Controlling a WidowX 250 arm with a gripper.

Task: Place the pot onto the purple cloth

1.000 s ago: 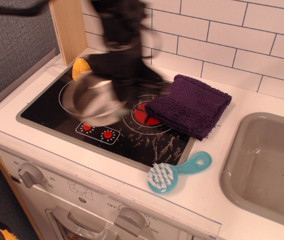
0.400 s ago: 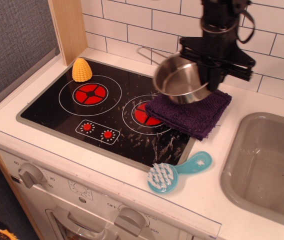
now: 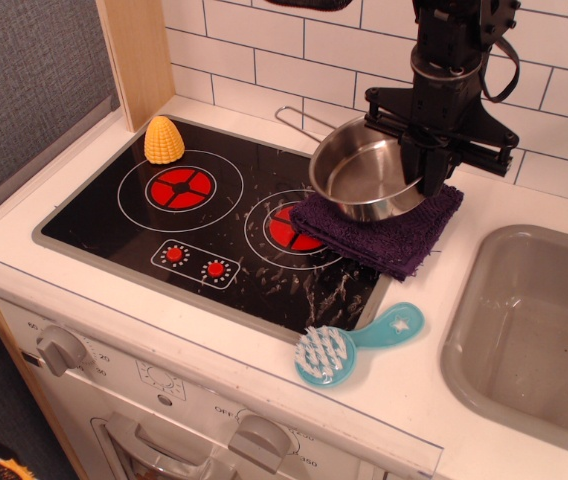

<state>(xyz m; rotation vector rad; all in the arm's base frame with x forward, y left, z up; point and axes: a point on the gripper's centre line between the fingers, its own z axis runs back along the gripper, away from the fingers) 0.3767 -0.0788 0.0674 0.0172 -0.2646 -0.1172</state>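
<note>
The shiny steel pot sits low over the purple cloth, tilted a little, its wire handle pointing back left toward the tiled wall. I cannot tell whether it rests on the cloth. My black gripper comes down from above and is shut on the pot's right rim. The cloth lies at the right edge of the black stove top, partly over the right burner, and much of it is hidden under the pot.
A yellow toy corn stands at the stove's back left beside a wooden post. A teal dish brush lies on the white counter in front. A grey sink is at the right. Oven knobs line the front.
The gripper carried the pot from over the left burner to the right and lowered it onto or just above the purple cloth. The left burner is now uncovered.
</note>
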